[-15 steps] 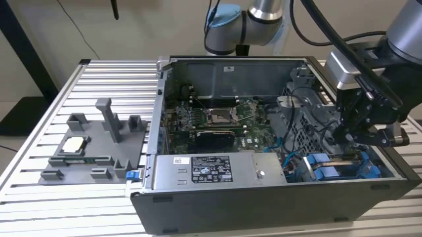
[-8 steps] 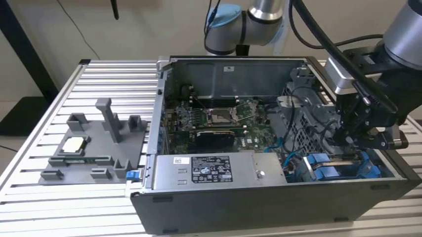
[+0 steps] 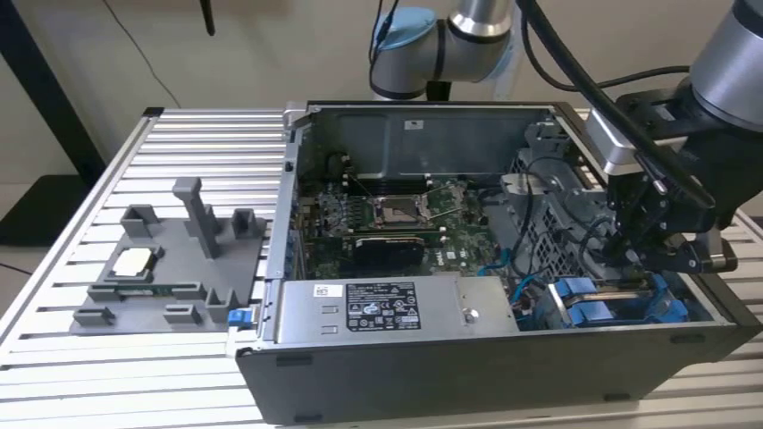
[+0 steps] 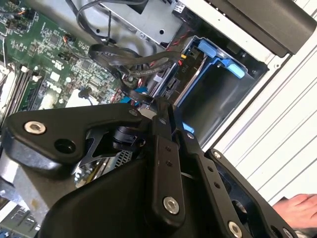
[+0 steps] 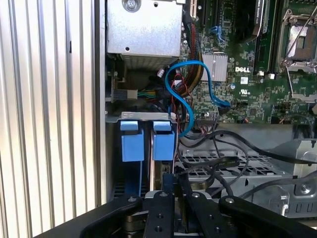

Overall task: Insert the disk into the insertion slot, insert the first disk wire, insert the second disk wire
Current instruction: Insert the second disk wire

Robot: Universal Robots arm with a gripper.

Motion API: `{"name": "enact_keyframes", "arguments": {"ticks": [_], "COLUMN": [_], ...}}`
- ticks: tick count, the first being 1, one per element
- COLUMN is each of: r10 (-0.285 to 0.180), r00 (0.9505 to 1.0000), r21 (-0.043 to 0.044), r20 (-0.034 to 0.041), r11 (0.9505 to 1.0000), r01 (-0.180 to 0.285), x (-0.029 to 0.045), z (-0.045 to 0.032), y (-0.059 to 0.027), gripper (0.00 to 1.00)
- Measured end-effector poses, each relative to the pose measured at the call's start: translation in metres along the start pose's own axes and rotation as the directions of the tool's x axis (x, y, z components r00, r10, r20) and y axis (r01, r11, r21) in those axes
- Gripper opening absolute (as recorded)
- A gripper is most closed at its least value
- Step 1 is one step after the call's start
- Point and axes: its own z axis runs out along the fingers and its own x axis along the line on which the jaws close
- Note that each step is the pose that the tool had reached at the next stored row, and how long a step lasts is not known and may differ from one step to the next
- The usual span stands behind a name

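Even indoor light; dim case interior; soft focus.

So the disk point(image 3: 620, 299) is sitting down in the drive bay at the front corner of the open case, on the exterior view's right. What you mostly see of it is the bright blue plastic carrier: blue rails running along its sides and chunky blue tabs at the end. It's standing on edge in the bay, not lying flat. In the first wrist view there are two blue tabs point(image 5: 147, 140) side by side at the bay's mouth, just beside a looping blue cable. In the second wrist view the blue frame point(image 4: 218, 62) runs around a dark grey metal face. Can't tell whether any wire is plugged into it.
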Motion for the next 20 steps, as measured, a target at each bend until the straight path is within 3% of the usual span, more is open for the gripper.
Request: {"name": "enact_keyframes", "arguments": {"ticks": [6, 13, 18, 20], "r10": [0.000, -0.001, -0.004, -0.005], "r00": [1.0000, 1.0000, 1.0000, 1.0000], "r21": [0.0007, 0.0091, 0.0311, 0.0408], "r20": [0.0000, 0.0000, -0.0011, -0.0049], "r11": [1.0000, 1.0000, 0.9995, 0.9992], "r01": [0.000, 0.001, 0.004, 0.006], "x": [0.0001, 0.0006, 0.0011, 0.0013], "z": [0.0013, 0.0044, 0.0082, 0.0099], "y": [0.0001, 0.0004, 0.0008, 0.0009], "gripper": [0.16, 0.16, 0.16, 0.16]}}
